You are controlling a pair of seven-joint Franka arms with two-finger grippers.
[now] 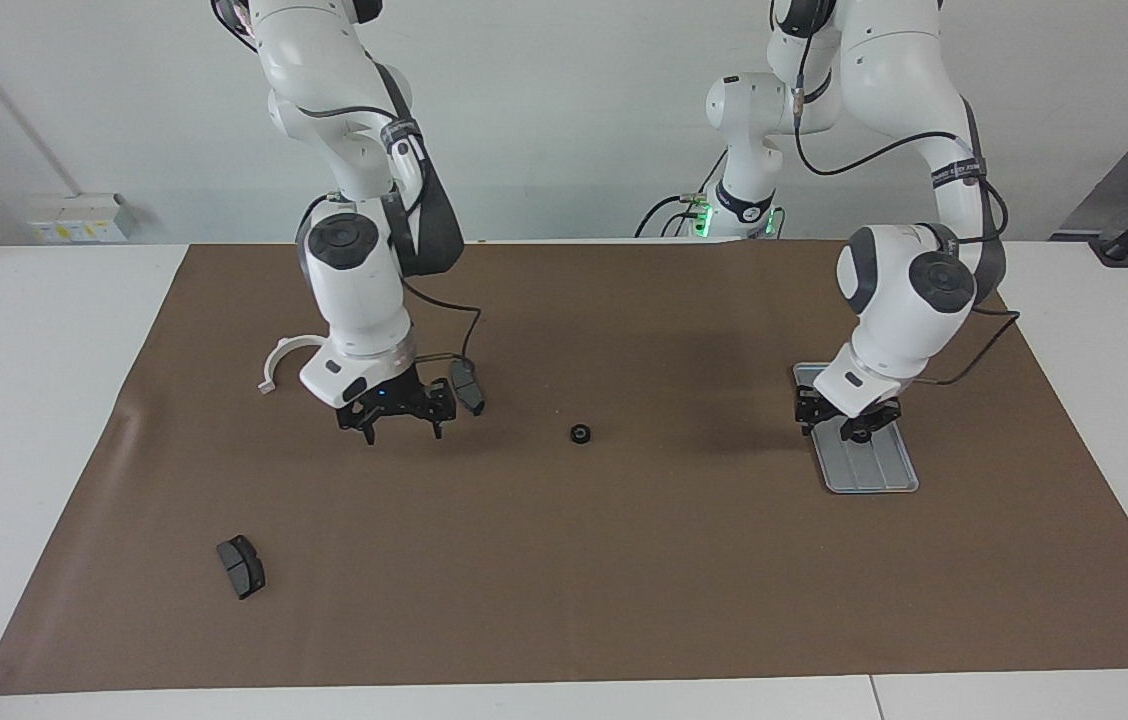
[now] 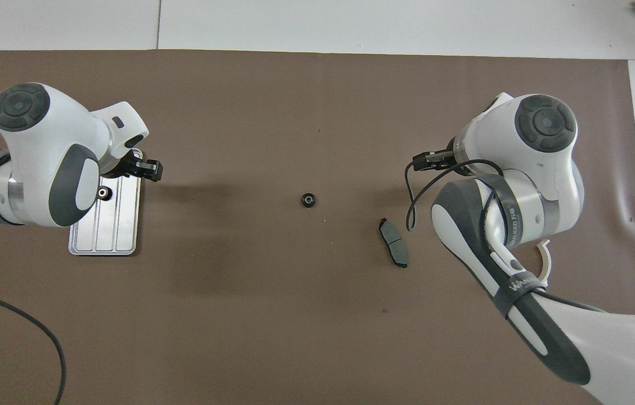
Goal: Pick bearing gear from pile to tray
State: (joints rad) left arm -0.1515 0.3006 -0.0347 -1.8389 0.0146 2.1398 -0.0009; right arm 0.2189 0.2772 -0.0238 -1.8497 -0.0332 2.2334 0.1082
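The left gripper (image 1: 849, 416) hangs open and empty just above the grooved silver-grey metal tray (image 1: 874, 468), where one small black ring gear (image 2: 103, 193) lies. The right gripper (image 1: 402, 417), jaws spread wide, hovers beside a dark grey brake pad (image 1: 467, 386). Another black ring gear (image 1: 580, 434) sits on the brown mat (image 1: 564, 560), mid-table

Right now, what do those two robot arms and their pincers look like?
Both arms are glossy white with rounded dark grey joint caps. Black cables loop along them, held by dark lettered straps. The left pincer and right pincer are small and black. Green lights glow at one base.
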